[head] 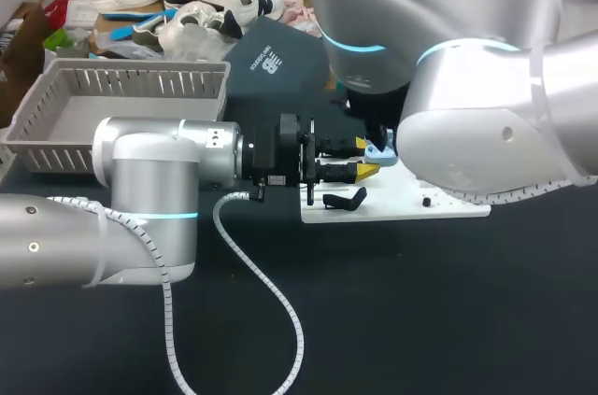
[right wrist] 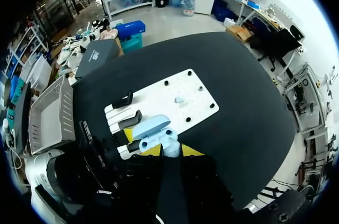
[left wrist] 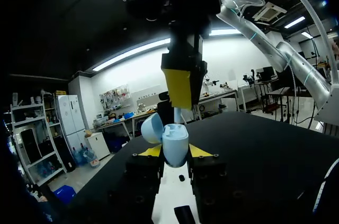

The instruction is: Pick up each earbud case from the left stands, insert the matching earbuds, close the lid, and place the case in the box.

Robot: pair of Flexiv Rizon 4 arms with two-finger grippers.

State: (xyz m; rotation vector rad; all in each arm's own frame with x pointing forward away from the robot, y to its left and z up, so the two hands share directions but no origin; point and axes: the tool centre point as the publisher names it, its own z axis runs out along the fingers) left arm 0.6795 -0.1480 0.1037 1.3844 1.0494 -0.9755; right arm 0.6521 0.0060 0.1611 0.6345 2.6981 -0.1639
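Note:
A light blue earbud case (left wrist: 175,145) stands with its lid (left wrist: 152,127) swung open, and my left gripper (left wrist: 175,152) is shut on its body. In the head view the left gripper (head: 366,160) holds the case (head: 379,151) over the white stand board (head: 411,206). My right gripper (right wrist: 170,151) hangs right above the open case (right wrist: 153,131), shut on a light blue earbud (left wrist: 177,114) whose lower end is at the case's opening. Its fingers (left wrist: 180,83) show from the left wrist. Another earbud (right wrist: 179,99) lies on the board. My right arm hides part of its gripper in the head view.
A grey slatted box (head: 140,85) stands at the back left of the table. Black stands (head: 346,199) sit on the board's left end, just below the grippers. A dark flat box (head: 276,63) lies behind the board. My left arm's cable (head: 266,292) loops over the front of the table.

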